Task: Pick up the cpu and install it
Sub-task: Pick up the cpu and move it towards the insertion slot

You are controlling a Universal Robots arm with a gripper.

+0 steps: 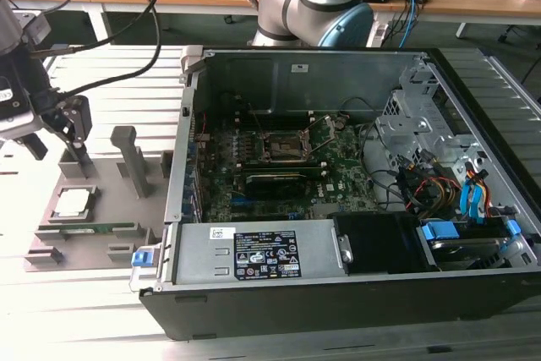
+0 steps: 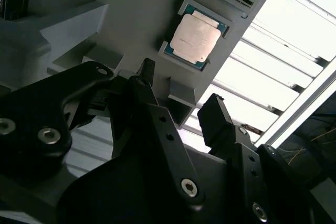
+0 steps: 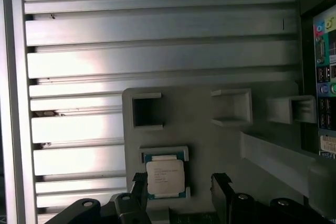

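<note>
Fingers (image 3: pixel 220 184) spread apart above cpu (image 3: pixel 165 177) in gray tray (image 3: pixel 210 142).

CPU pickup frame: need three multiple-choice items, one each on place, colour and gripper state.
1. Where does the cpu lie?
A in the motherboard socket
B in the grey holder tray
C on the wooden desk

2. What colour is its top plate?
A silvery
B gold
C black

3. How is the gripper?
A shut on the cpu
B shut on nothing
C open and empty

Key:
1 B: both wrist views show it seated in a recess of the tray.
2 A: the plate is a dull silver.
3 C: in the second wrist view its fingers stand apart with nothing held between them.
</note>
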